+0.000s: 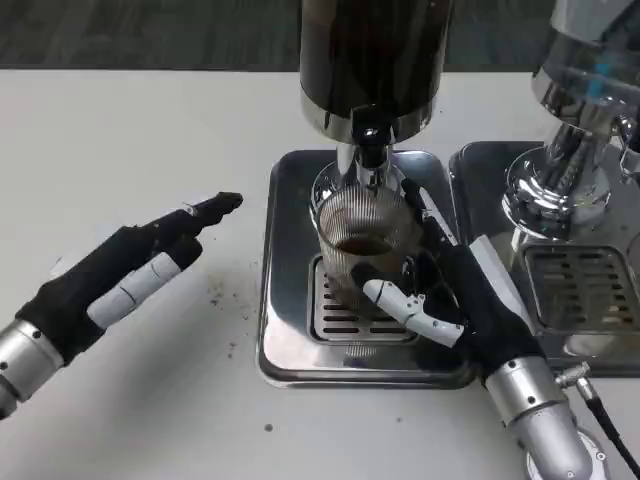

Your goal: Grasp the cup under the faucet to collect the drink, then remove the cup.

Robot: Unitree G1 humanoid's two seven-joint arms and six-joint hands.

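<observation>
A ribbed clear glass cup [362, 245] stands on the drip tray [290, 330] directly under the faucet [371, 150] of the dark drink dispenser [372, 60]. Brown liquid fills the cup's lower part. My right hand [455, 290] wraps around the cup from the right, thumb across its front near the base and fingers behind its right side. My left hand [130, 270] hovers over the table to the left of the tray, fingers stretched out toward the dispenser and holding nothing.
A second dispenser [580, 120] with its own metal drip tray [585, 290] stands close on the right, just beside my right wrist. A few dark specks lie on the white table [150, 140] left of the tray.
</observation>
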